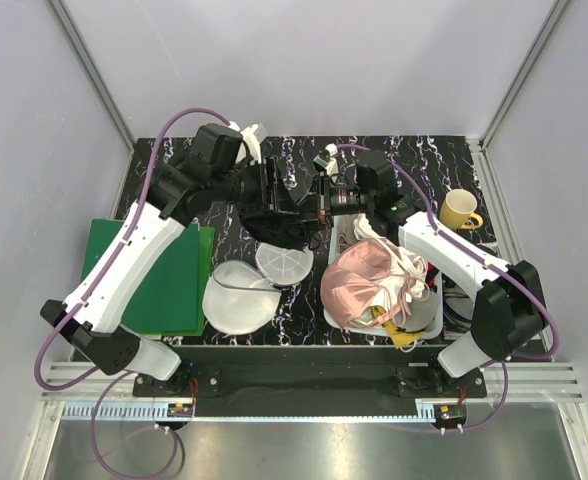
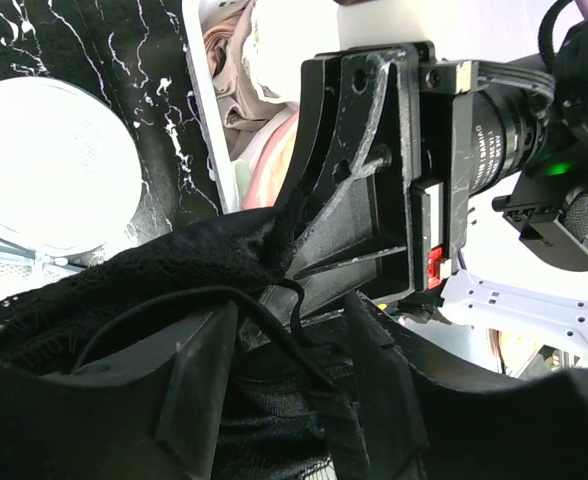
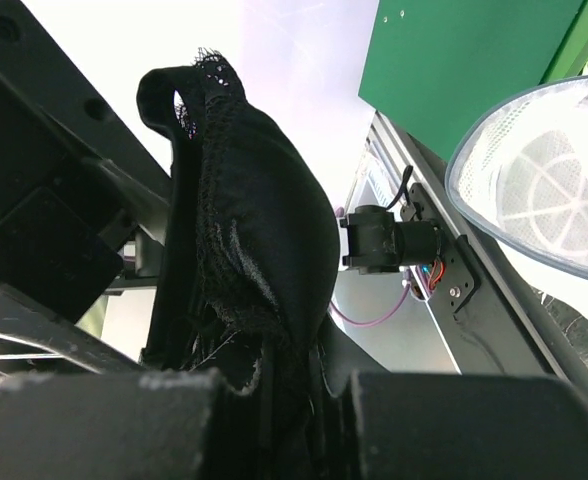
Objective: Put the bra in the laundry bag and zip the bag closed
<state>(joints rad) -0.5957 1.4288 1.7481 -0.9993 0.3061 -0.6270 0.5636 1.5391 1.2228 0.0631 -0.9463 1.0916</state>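
Note:
The black bra (image 1: 286, 232) hangs above the table between my two grippers, just behind the laundry bag. My left gripper (image 1: 274, 200) is half open around its lacy fabric and a thin strap (image 2: 274, 400). My right gripper (image 1: 319, 200) faces the left one and is shut on a padded cup (image 3: 259, 240). The round white mesh laundry bag (image 1: 236, 298) lies open on the table below, its ribbed circular panel (image 1: 284, 264) flipped up behind it. The bag also shows in the left wrist view (image 2: 54, 165) and the right wrist view (image 3: 544, 190).
A white rectangular basket (image 1: 436, 310) at the right holds a shiny pink garment (image 1: 359, 280) and a white cloth (image 1: 409, 268). A yellow mug (image 1: 459, 210) stands at the back right. A green board (image 1: 164, 285) lies left of the bag.

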